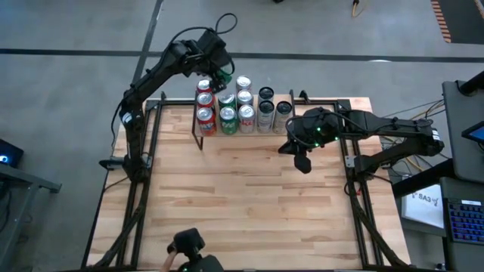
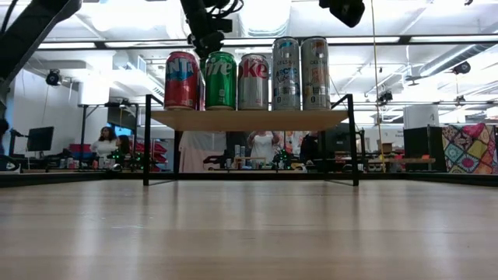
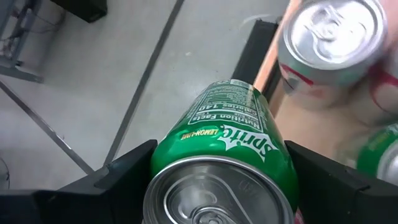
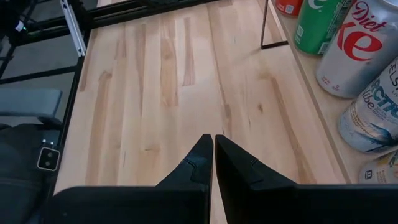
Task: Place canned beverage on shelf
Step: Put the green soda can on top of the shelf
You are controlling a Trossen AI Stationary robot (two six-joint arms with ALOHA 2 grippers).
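Note:
The shelf (image 2: 249, 119) stands at the table's far middle and carries several upright cans (image 1: 246, 113) in rows. My left gripper (image 1: 220, 75) hovers over the shelf's far left part, shut on a green Sprite can (image 3: 230, 149); in the low view this gripper (image 2: 206, 31) shows above and behind the front row. My right gripper (image 1: 302, 162) hangs shut and empty over the table, to the right of the shelf's front; in the right wrist view this gripper (image 4: 214, 146) has its fingertips together. My left gripper pinches the Sprite can between its two fingers, one on each side of the can's wall (image 3: 163, 163) just below the top rim. The fingers (image 3: 127, 168) come slanting down from above. The can is tilted, its bottom end (image 3: 231, 87) pointing away from me; its bottom rests on nothing.
A silver and red can (image 3: 329, 37) stands close beside the held can, and a green one (image 3: 380, 155) near it. Black frame rails (image 1: 151, 128) run along the table's sides. Bare wooden tabletop (image 1: 249, 204) lies in front of the shelf. People stand in the room behind (image 2: 105, 144).

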